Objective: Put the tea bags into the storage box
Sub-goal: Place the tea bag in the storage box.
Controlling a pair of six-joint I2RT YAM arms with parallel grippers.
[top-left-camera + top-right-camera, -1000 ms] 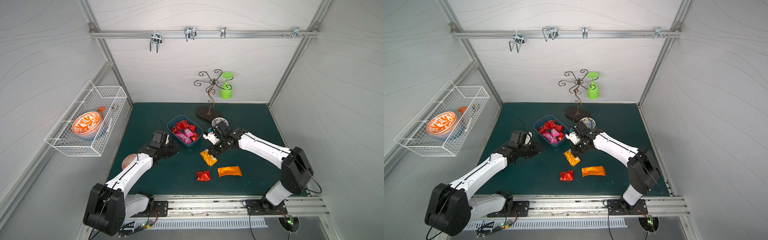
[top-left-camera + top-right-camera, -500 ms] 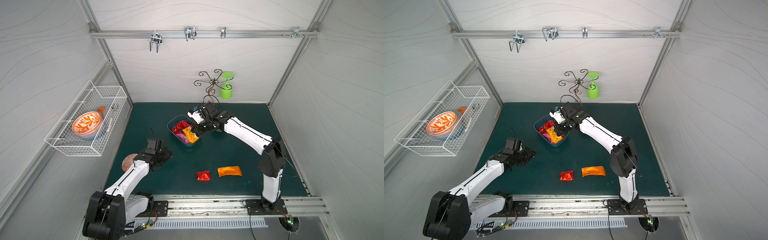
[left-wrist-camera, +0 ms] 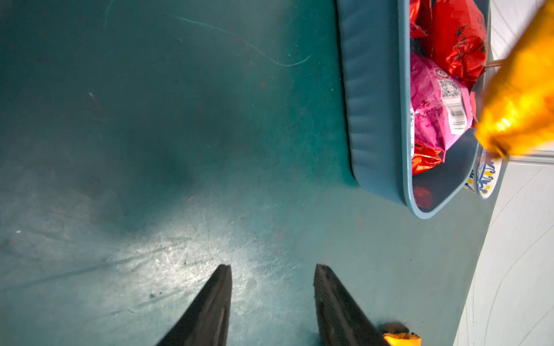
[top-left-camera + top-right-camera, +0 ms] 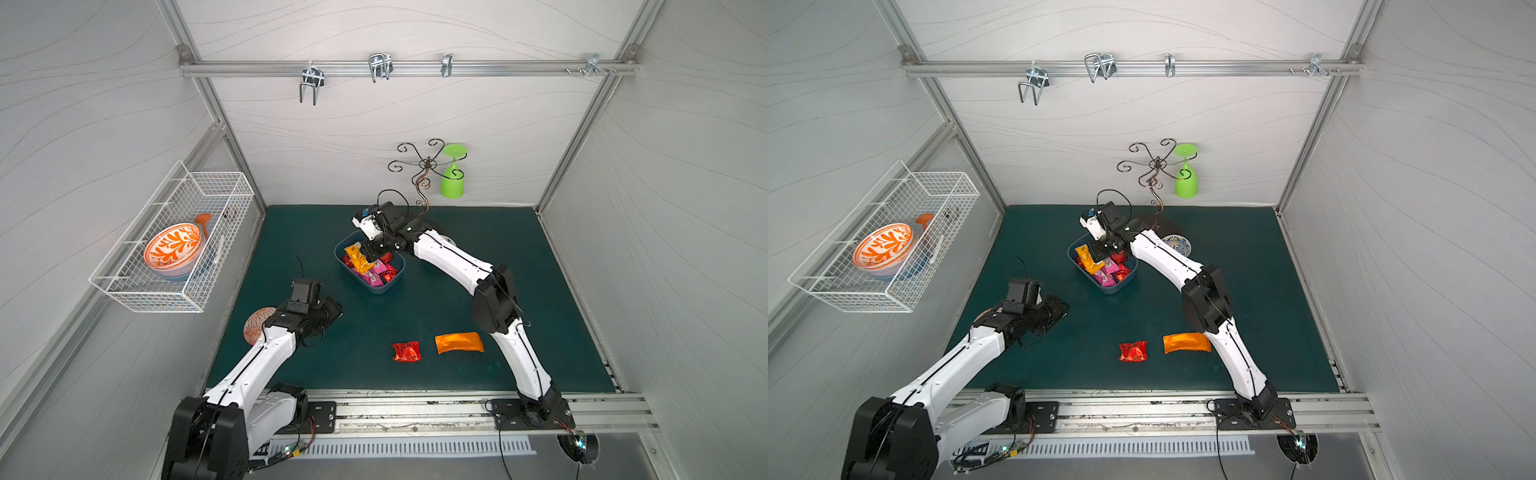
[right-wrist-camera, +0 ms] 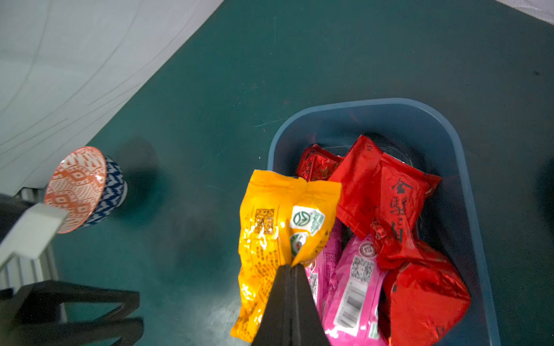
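The dark blue storage box [image 4: 376, 287] sits mid-mat with several red tea bags [image 5: 386, 203] and pink tea bags [image 5: 353, 287] inside. My right gripper [image 5: 290, 266] is shut on a yellow tea bag [image 5: 278, 227], which hangs over the box's left end in both top views [image 4: 358, 258] [image 4: 1089, 259]. Two tea bags lie on the mat near the front: a red one [image 4: 406, 351] and an orange one [image 4: 459, 343]. My left gripper [image 3: 272, 269] is open and empty, low over bare mat at the front left [image 4: 332, 309], well apart from the box [image 3: 371, 104].
A small orange-and-blue patterned bowl [image 4: 257, 330] stands upright beside my left arm. A blue-patterned bowl [image 4: 1177, 245] sits behind my right arm. A metal stand with a green glass [image 4: 453, 176] is at the back. A white wire basket [image 4: 174, 291] hangs on the left wall.
My right gripper lifted the yellow tea bag off the mat and carried it back-left over the box. My left arm pulled away from the box toward the front left.
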